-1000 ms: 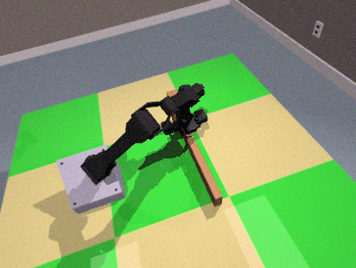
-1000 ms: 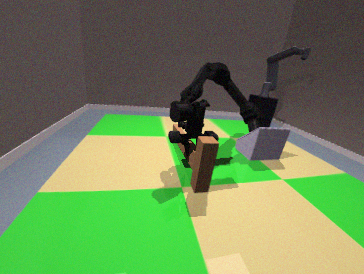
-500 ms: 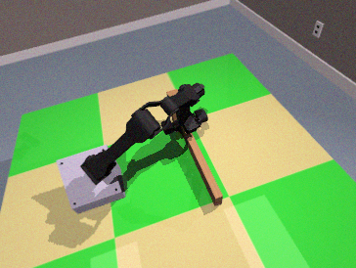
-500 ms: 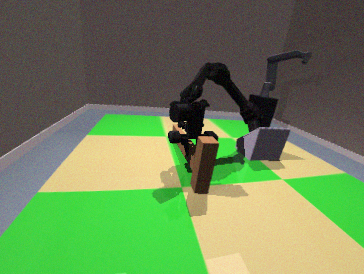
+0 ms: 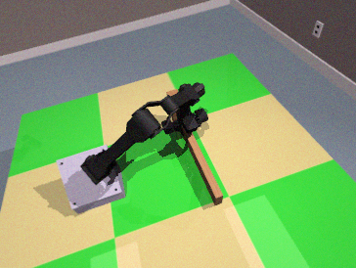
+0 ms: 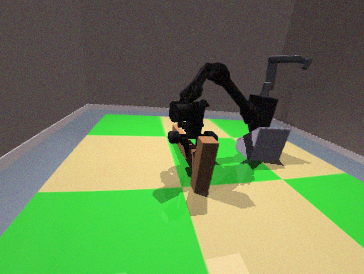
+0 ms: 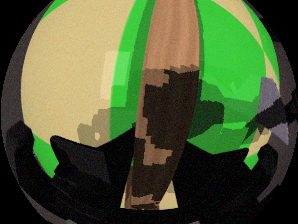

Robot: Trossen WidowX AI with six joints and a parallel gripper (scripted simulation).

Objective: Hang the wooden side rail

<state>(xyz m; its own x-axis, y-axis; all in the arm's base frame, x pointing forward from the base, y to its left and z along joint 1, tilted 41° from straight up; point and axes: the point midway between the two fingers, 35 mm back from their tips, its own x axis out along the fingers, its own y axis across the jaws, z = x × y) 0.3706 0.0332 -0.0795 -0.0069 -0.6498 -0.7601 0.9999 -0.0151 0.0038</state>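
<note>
The wooden side rail [image 5: 202, 168] [image 6: 176, 129] [image 7: 173, 35] runs away from the headboard post [image 5: 171, 92] [image 6: 204, 165]. The post stands upright. My gripper [image 5: 182, 127] [image 6: 191, 144] [image 7: 151, 133] is shut on the rail, at its post-side part. In the wrist view the rail passes between the dark fingers. The arm and gripper cover the joint in the top view, and the post covers it in the exterior view. The hooks, pins and slot are hidden. The rail's far end is low near the table, but contact there is unclear.
The grey base block [image 5: 90, 186] [image 6: 270, 145] carries the arm, to the left in the top view and to the right in the exterior view. The table has a green and tan checkered top [image 5: 274, 127] [image 6: 100, 220]. Arm shadows cross it.
</note>
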